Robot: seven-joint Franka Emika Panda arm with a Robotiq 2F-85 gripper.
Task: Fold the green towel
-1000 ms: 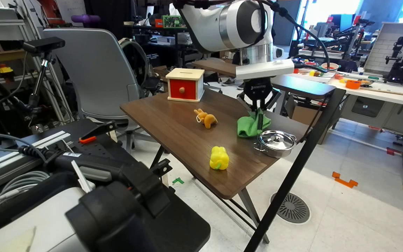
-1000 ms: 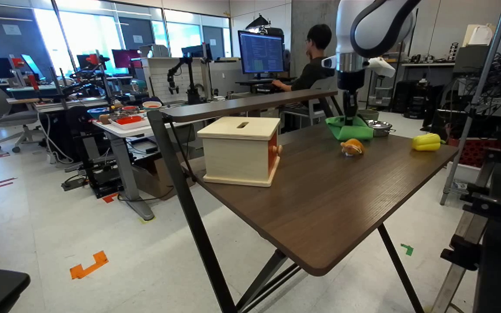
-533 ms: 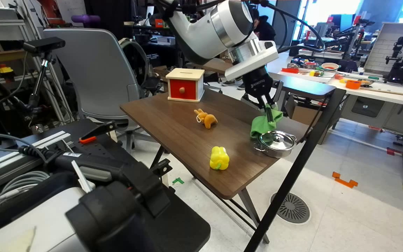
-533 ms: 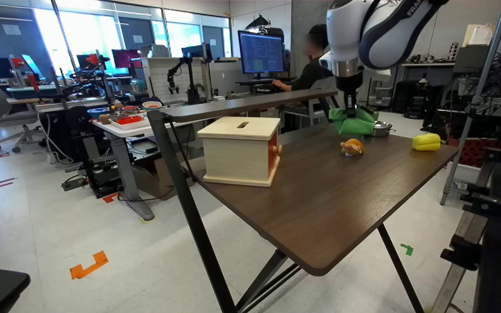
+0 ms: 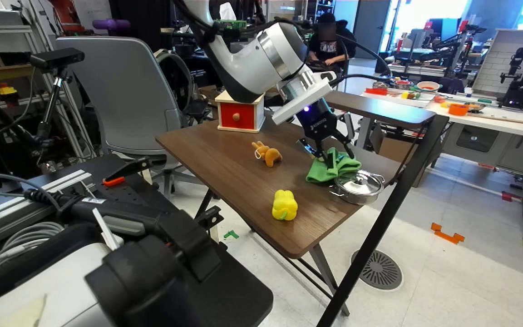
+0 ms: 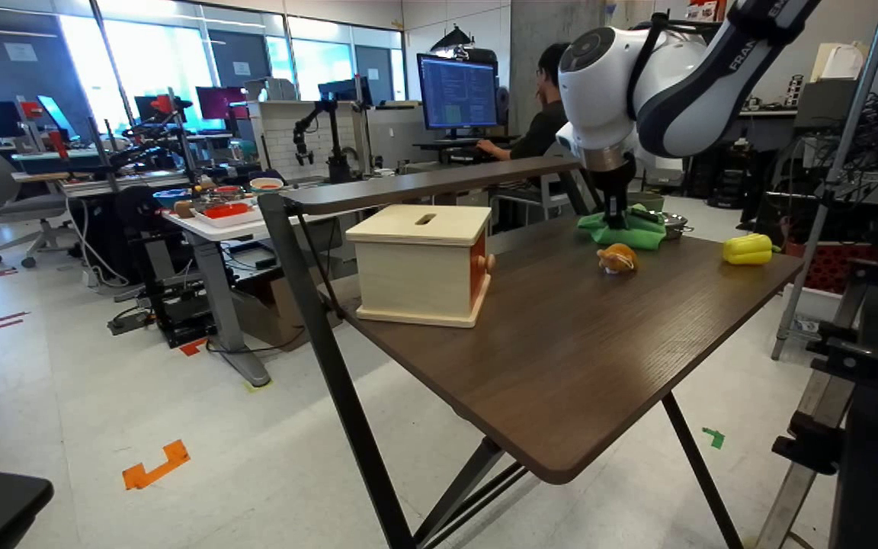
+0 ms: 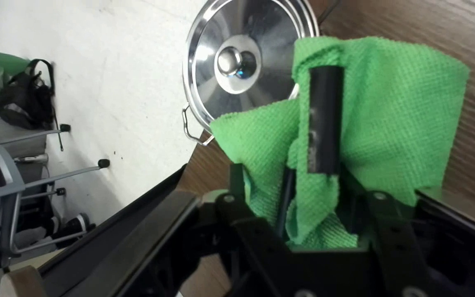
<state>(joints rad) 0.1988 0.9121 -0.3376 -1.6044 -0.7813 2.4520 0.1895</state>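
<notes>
Bright green cloth towel (image 7: 373,123) lies beside a round lidded silver metal pot (image 7: 250,53), under a black two-fingered gripper (image 7: 303,144) letting go of its raised fold. Most cloth spreads away from the pot.

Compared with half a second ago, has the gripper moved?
Yes. In an exterior view, the gripper is now lower and farther left in the picture, judged against the lidded pot, which stands in the same place.
</notes>
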